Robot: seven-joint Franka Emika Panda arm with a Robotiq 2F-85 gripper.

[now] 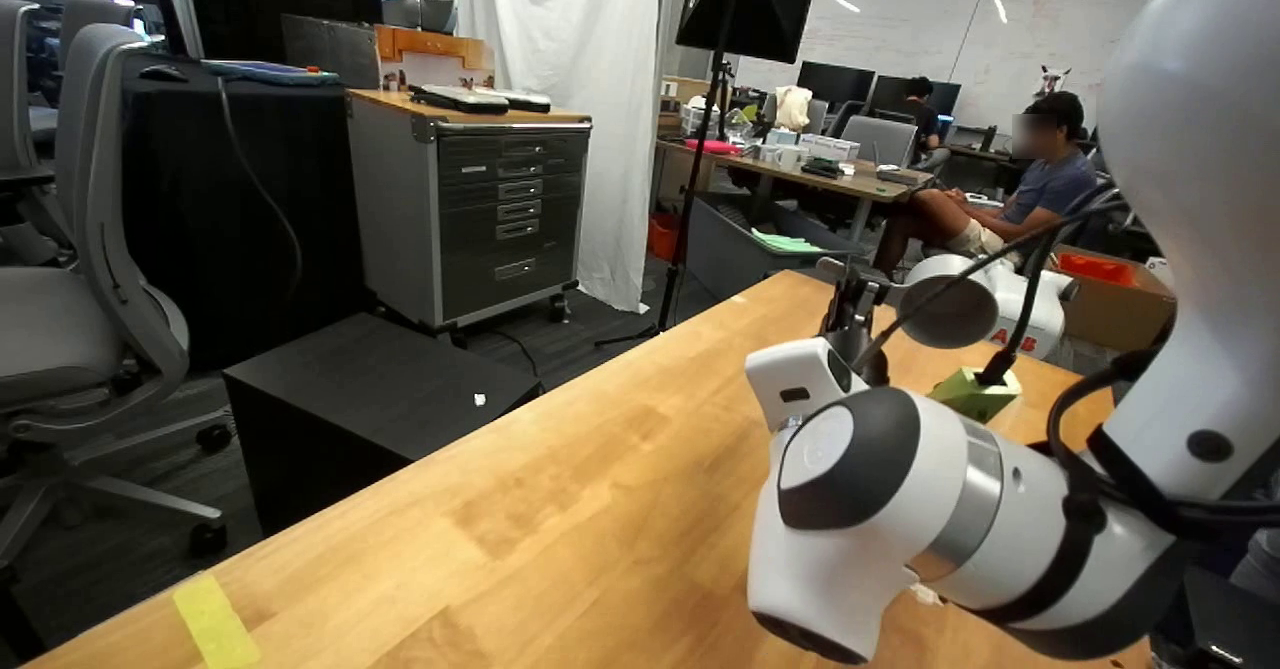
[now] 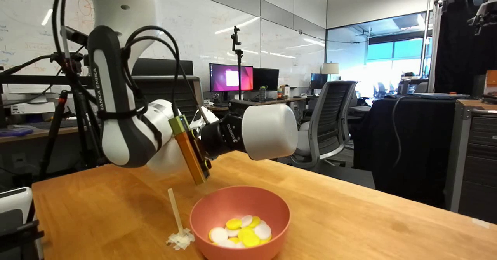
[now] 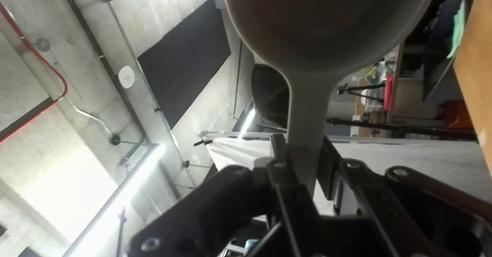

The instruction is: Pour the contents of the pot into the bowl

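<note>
Inside the tabletop (image 2: pixel 369 221) edges, the bowl (image 2: pixel 240 201) already has discs (image 2: pixel 246 234), so imo fingers (image 3: pixel 329 161) clamped on the tipped pot (image 3: pixel 326 45) by its handle (image 3: pixel 307 122) should level it slowly.

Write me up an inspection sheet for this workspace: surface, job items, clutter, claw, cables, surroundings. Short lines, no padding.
Surface: wooden table, with a strip of yellow tape on it in an exterior view.
Pot: held off the table, tipped on its side.
Bowl: standing on the table, yellow and white discs inside.
Discs in the pot: nothing seen in the part of its inside that shows.
Clutter: a pale stick rising from a crumpled whitish patch beside the bowl.
Claw: shut on the pot's handle.
Cables: black, looped along the arm, one running into the green-and-orange case.
Surroundings: a seated person, an office chair and a drawer cabinet, in an exterior view.
</note>
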